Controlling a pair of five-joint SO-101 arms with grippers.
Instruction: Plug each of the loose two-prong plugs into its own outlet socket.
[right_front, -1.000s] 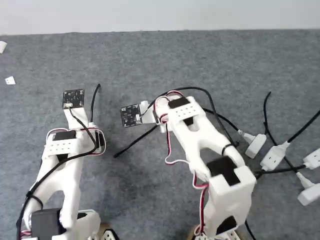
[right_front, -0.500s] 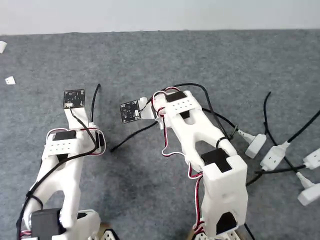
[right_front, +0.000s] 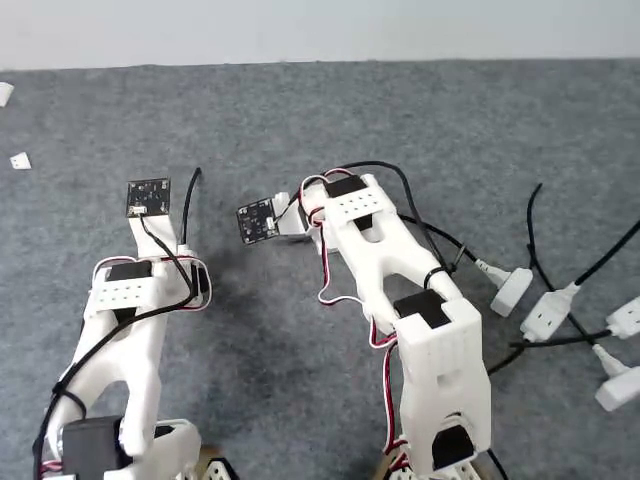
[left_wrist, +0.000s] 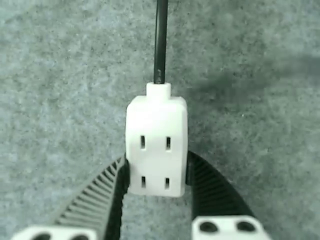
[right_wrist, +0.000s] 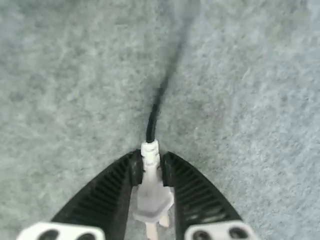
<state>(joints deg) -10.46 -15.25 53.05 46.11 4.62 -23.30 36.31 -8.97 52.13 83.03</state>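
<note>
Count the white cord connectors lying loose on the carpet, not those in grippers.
4, all at the high view's right side: first connector innermost, second connector beside it, third connector at the edge, fourth connector below that. More may lie out of frame.

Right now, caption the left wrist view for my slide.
Left jaws clamp a white two-socket outlet, its black cord trailing across grey carpet.

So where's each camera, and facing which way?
High view: fixed overhead, looking down on the grey carpet; left arm and right arm show.
Left wrist view: on that wrist, facing down past the left gripper, shut on an outlet socket.
Right wrist view: on that wrist, facing down past the right gripper, shut on a two-prong plug.
All share the carpet.
</note>
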